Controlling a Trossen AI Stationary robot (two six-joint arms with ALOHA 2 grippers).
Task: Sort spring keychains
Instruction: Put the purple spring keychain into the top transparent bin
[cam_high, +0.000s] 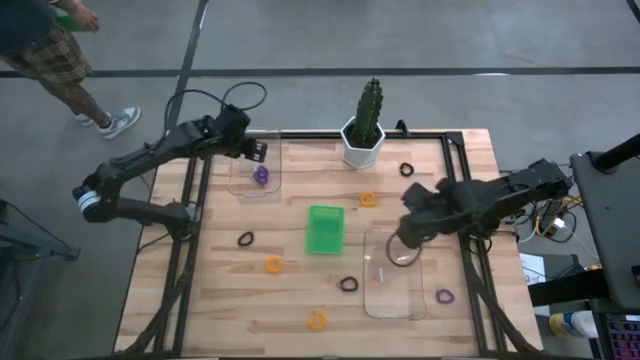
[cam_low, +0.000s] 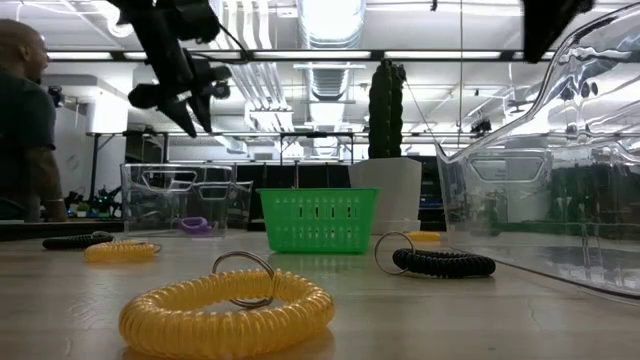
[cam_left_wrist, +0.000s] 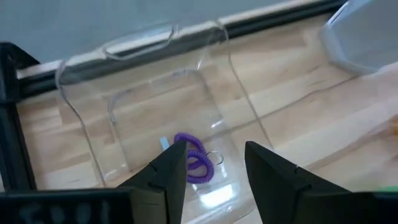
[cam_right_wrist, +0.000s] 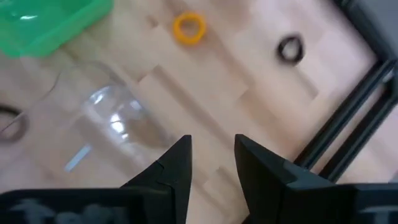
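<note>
Spring keychains lie scattered on the wooden table: black ones (cam_high: 407, 169) (cam_high: 245, 239) (cam_high: 348, 284), orange ones (cam_high: 368, 199) (cam_high: 273, 264) (cam_high: 317, 320) and a purple one (cam_high: 445, 296). Another purple keychain (cam_left_wrist: 196, 163) lies in the left clear tray (cam_high: 240, 185), and a black one (cam_high: 403, 255) beside the right clear tray (cam_high: 385, 300). My left gripper (cam_left_wrist: 214, 168) hovers open above the left tray, over the purple keychain. My right gripper (cam_right_wrist: 212, 155) hangs open over the far end of the right tray, holding nothing.
A green basket-like tray (cam_high: 325, 228) stands mid-table. A cactus in a white pot (cam_high: 365, 130) stands at the far edge between the arms. A person (cam_high: 60, 60) stands on the floor beyond the far left corner. Bare wood shows along the near left side.
</note>
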